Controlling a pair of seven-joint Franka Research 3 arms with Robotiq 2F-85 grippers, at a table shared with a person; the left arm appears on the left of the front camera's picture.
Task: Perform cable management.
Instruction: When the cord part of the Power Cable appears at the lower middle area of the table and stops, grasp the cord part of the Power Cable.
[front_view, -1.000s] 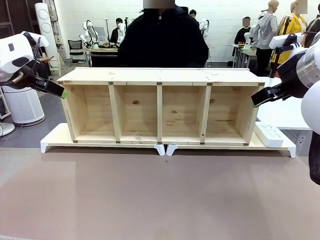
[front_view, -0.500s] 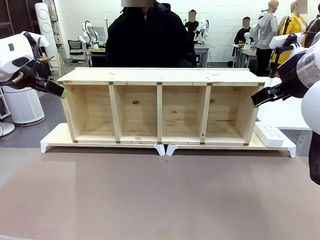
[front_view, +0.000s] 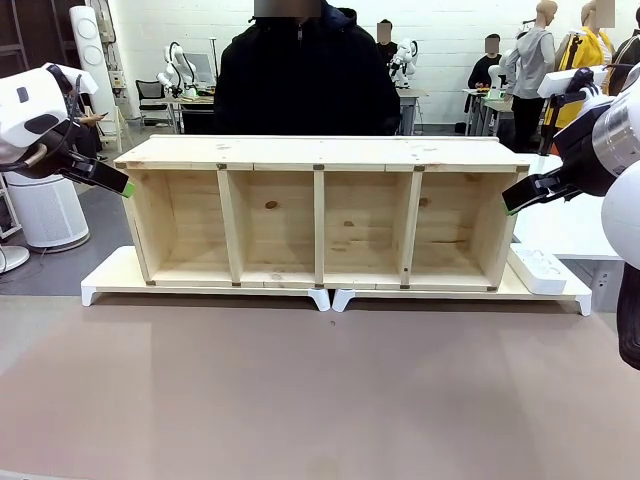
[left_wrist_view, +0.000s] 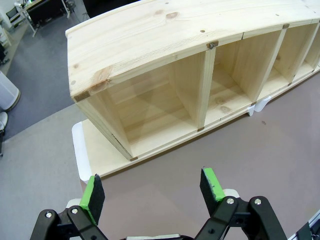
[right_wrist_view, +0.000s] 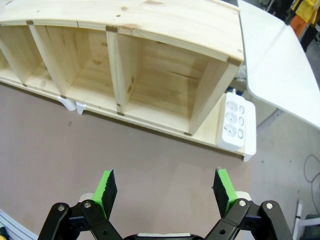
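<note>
Both pincers idle, spread wide, pinching nothing: left pincer (left_wrist_view: 152, 189) hangs off the left end of the shelf unit (front_view: 320, 150), right pincer (right_wrist_view: 165, 186) off its right end, each near an upper corner. Near half of the worktop (front_view: 300, 400) bare. Along its far edge two white risers (front_view: 110, 275) carry the shelf unit. Its four compartments (front_view: 273, 225) are open toward me and hold nothing (bare pine, knots only). A white power strip (right_wrist_view: 235, 124) lies on the right riser's end, just beside the shelf's right wall, sockets unoccupied. A person (front_view: 305, 70) stands behind the far edge. Where the cable lies I cannot tell. Risks, as I judge them: spread fingers clipping an end panel or divider on entry; shoving the shelf along its risers; reaching out before the cable is located.
</note>
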